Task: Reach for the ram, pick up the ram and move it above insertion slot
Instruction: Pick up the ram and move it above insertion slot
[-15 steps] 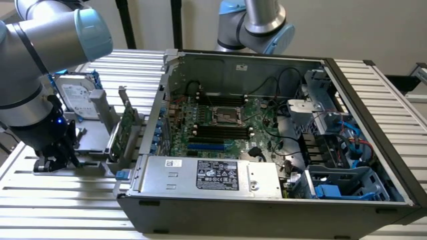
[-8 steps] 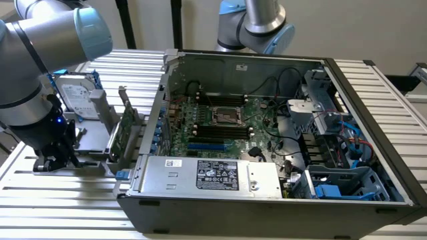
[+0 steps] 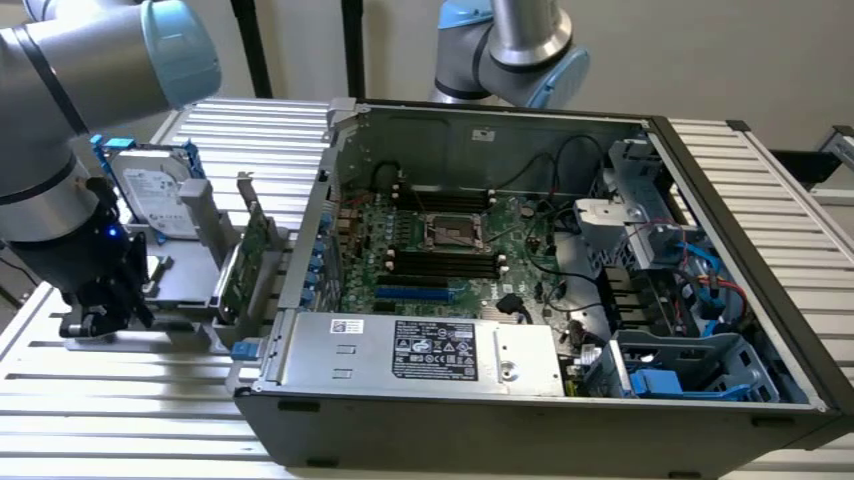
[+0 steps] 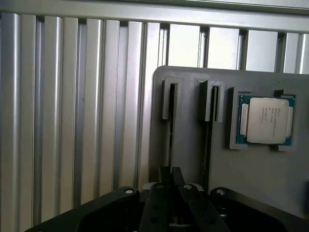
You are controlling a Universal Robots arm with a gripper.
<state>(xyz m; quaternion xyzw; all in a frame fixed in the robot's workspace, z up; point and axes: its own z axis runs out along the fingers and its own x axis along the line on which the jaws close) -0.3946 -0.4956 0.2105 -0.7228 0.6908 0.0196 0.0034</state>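
Observation:
In the wrist view my gripper (image 4: 171, 170) hangs over a grey holder (image 4: 188, 145) with two narrow slots. Its fingers (image 4: 164, 176) are pressed together in line with one slot. A thin dark strip in that slot is the ram (image 4: 171, 137), seen edge-on, and it runs toward the fingertips. In the exterior view the gripper (image 3: 100, 315) sits low at the same holder (image 3: 180, 285) on the exterior view's left, beside the open computer case (image 3: 534, 400). The motherboard's memory slots (image 3: 447, 262) lie inside the case.
A processor chip (image 4: 265, 121) rests in a recess of the holder. A silver hard drive (image 3: 154, 195) and a green expansion card (image 3: 243, 262) stand upright between the gripper and the case wall. A second arm (image 3: 514, 50) rises behind the case. The ribbed table (image 4: 72, 121) surrounds it all.

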